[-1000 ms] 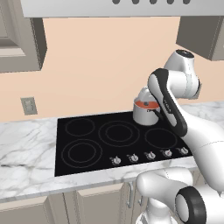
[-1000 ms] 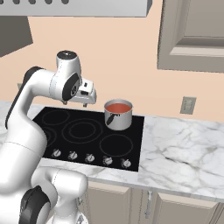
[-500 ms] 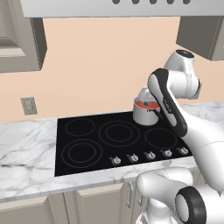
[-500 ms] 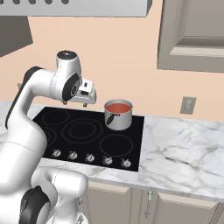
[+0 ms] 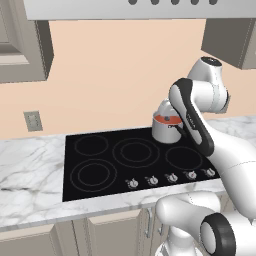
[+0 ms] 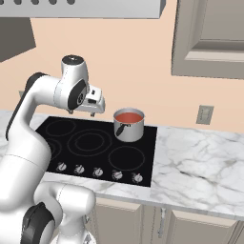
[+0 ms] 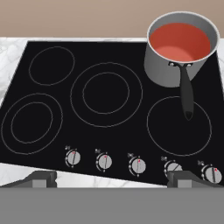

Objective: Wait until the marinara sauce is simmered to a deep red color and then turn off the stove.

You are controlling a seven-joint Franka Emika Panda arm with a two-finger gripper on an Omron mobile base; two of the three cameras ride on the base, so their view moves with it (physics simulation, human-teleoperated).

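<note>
A marble counter [image 5: 30, 170] spans the lower half of the left base view, with a beige wall behind it and grey cabinets in the upper corners. Set into the counter is the stove [image 7: 109, 118], a wide black glass cooktop that takes up most of the hand view; five thin grey rings are drawn on it, and it sits at centre in the left base view [image 5: 100, 165] and at lower left in the right base view [image 6: 143, 157]. The white arm [image 6: 47, 95] rises at the left of the right base view and bends over the cooktop; its gripper [image 7: 111, 178] hangs above the front edge, and its two dark fingertips [image 7: 41, 177] stand far apart at the bottom of the hand view with nothing between them. A steel saucepan [image 7: 164, 72] stands on the ring at the upper right of the hand view, its black handle [image 7: 187, 94] pointing toward the knobs. Inside it the marinara sauce [image 7: 179, 41] is a smooth orange-red disc, also seen at centre in the right base view [image 6: 129, 116]. A row of five small silver knobs [image 7: 105, 162] runs along the lower edge of the cooktop. A wall outlet [image 6: 205, 114] sits at right in the right base view.
</note>
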